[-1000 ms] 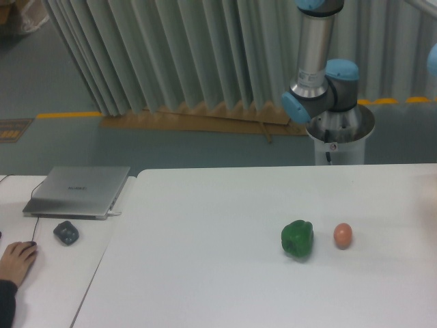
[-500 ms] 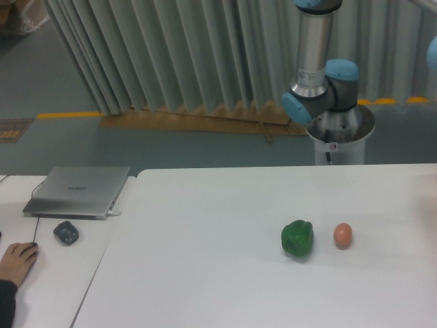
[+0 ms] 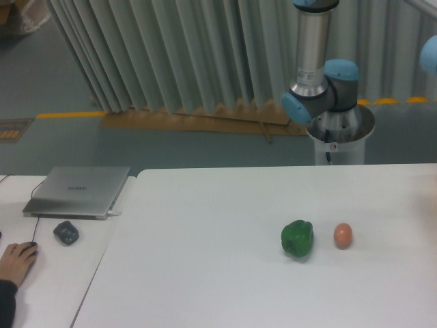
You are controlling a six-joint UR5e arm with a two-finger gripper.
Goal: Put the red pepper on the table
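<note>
Oddly, the pincer is showing nowhere in this view, so whether it is released, clenched or grasping anything cannot be told. Only the arm's base and upright lower part (image 3: 321,89) are standing at the far right behind the worktop (image 3: 205,225), with a blue joint (image 3: 430,55) peeking in at the right edge. Against the pictures from a second ago almost nothing is shifting: that blue joint is sitting a touch higher and further in, and the hand (image 3: 15,263) at the near left edge is drawing slightly back towards the frame edge.

The red pepper is not appearing anywhere either, neither on the worktop nor in the air, so it is presumably off to the right with the unseen pincer. Lying on the worktop are the green pepper (image 3: 298,238) and, just beside it on the right, the pale orange egg-shaped ball (image 3: 343,235), apart from each other. On the narrower desk to the left are sitting the grey laptop (image 3: 76,191) and the mouse (image 3: 66,232).

Judging from this, the placing is not yet done.
</note>
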